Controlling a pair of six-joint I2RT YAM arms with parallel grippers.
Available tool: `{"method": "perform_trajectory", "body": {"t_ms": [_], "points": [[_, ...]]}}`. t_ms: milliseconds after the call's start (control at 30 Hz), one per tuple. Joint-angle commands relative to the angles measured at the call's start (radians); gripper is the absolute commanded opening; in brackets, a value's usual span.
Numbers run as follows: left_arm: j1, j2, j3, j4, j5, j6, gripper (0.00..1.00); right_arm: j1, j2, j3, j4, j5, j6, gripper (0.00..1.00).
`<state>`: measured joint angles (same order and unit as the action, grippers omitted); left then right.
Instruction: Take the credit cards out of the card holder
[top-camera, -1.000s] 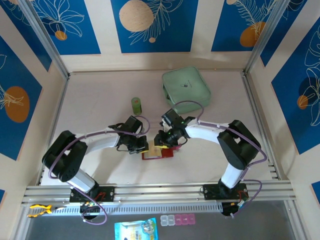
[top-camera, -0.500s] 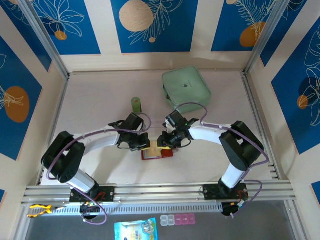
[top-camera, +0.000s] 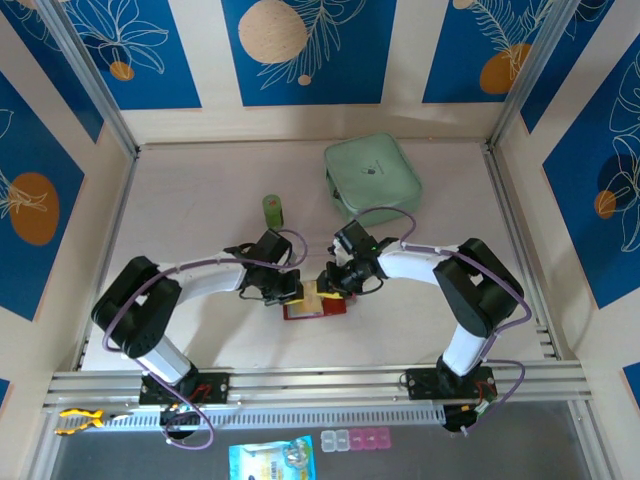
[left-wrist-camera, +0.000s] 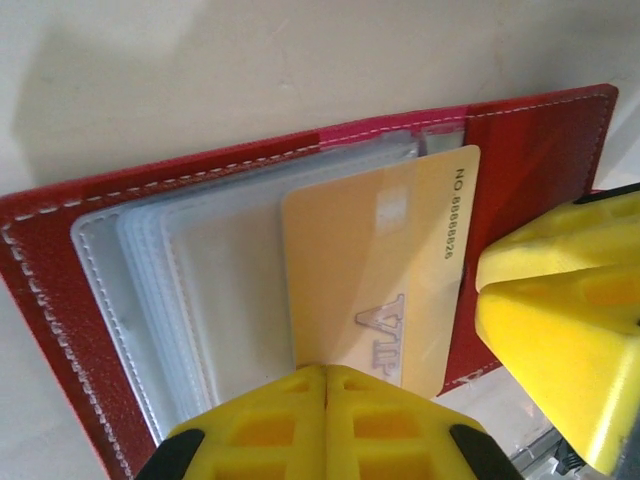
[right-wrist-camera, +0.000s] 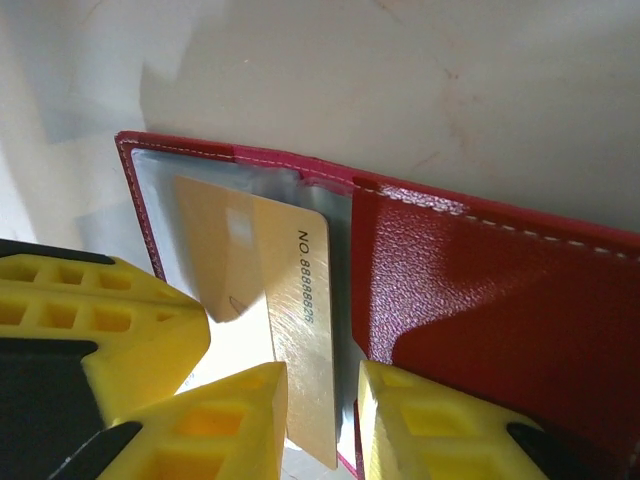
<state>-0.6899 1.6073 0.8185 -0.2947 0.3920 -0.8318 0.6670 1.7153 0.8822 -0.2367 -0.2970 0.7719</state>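
Both arms have closed in at frame centre: left gripper, jaws shut, bears down on the flat red stitched card holder. Right gripper, jaws narrowly parted, straddles a thin tan plastic credit card half out of its clear sleeve. Extraction under way, by my reading; next needs a firm pinch, then a straight slide out.

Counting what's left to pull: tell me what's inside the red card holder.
One gold card marked VIP pokes from the clear sleeves of the card holder. The sleeves' visible parts show no other card; the card and the shut left end effector cover the rest.
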Motion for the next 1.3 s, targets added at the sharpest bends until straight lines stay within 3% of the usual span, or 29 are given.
{"method": "perform_trajectory", "body": {"t_ms": [0, 600, 1267], "points": [[-0.008, 0.009, -0.007, -0.017, -0.005, -0.005, 0.05, -0.004, 0.040, -0.011, 0.026, -0.065, 0.010, 0.26], [-0.008, 0.017, -0.028, -0.046, -0.022, 0.001, 0.04, -0.014, 0.052, -0.059, 0.175, -0.171, 0.057, 0.18], [-0.008, -0.045, -0.015, -0.042, -0.049, -0.014, 0.07, -0.081, -0.092, -0.085, -0.004, -0.091, -0.058, 0.10]]}}
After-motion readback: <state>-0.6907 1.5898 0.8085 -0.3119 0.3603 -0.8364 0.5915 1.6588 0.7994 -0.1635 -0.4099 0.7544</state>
